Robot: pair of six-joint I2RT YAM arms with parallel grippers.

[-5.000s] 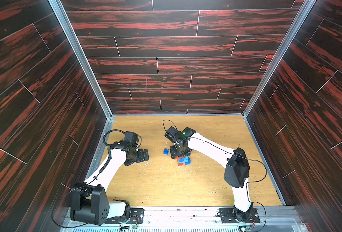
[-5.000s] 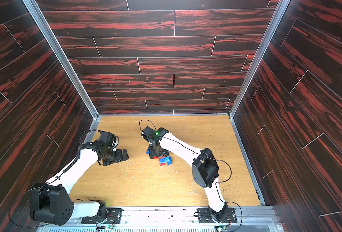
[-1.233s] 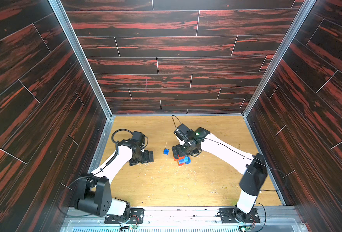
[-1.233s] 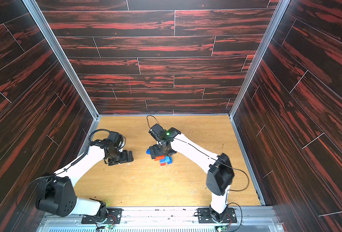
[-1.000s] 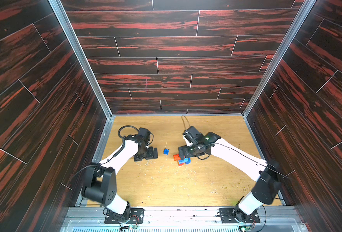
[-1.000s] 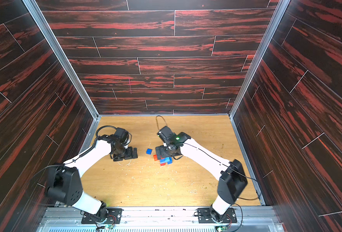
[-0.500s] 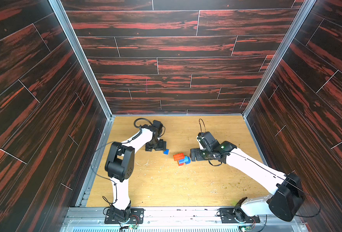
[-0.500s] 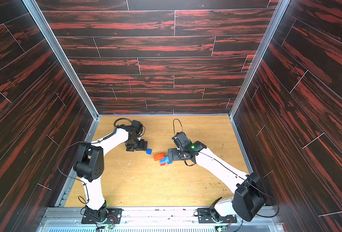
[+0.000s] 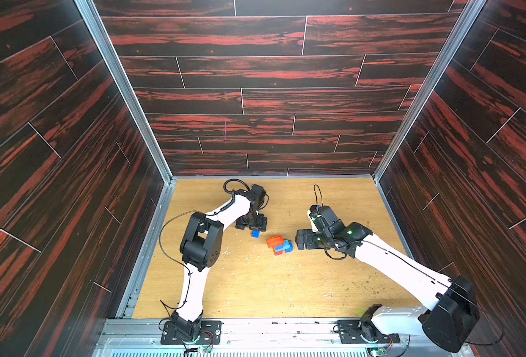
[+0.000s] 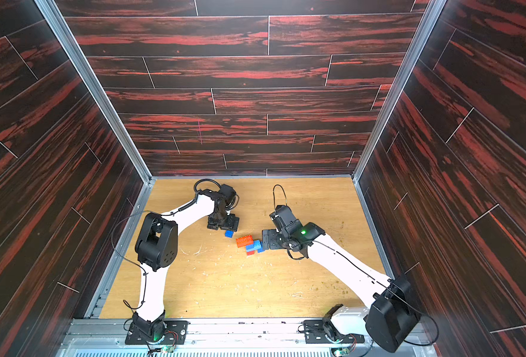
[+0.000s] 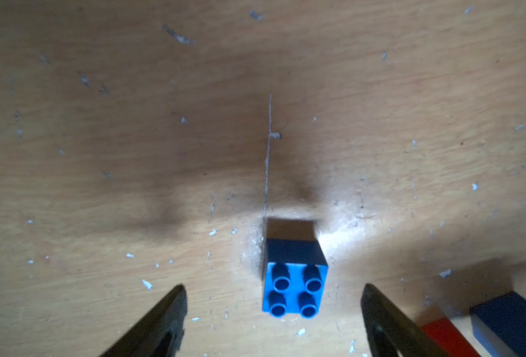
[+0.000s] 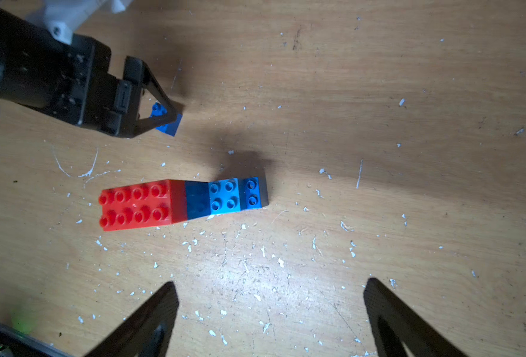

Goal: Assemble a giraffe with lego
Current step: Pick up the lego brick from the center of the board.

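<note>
A loose dark blue square lego brick [image 9: 255, 233] [image 10: 229, 234] sits studs-up on the wooden floor. My left gripper [image 9: 253, 227] [image 10: 224, 225] hangs over it, open. In the left wrist view the brick [image 11: 295, 290] lies between the spread jaws of the left gripper [image 11: 272, 287], touching neither. The part-built giraffe [image 9: 279, 244] [image 10: 250, 244] stands just right of it, a red-orange long brick on top of joined blue bricks. My right gripper [image 9: 300, 241] [image 10: 266, 239] is beside the giraffe's right end, open and empty. The right wrist view shows the giraffe [image 12: 181, 201] apart from the right gripper [image 12: 269, 284].
Dark wood-pattern walls [image 9: 255, 123] enclose the floor on three sides. A metal rail [image 9: 255, 330] with both arm bases runs along the front edge. The floor [image 9: 255, 287] is scratched and flecked with white chips.
My left arm swung in toward the middle and came over the loose blue brick, its jaws narrowing a little. My right gripper drew back to the right, off the giraffe.
</note>
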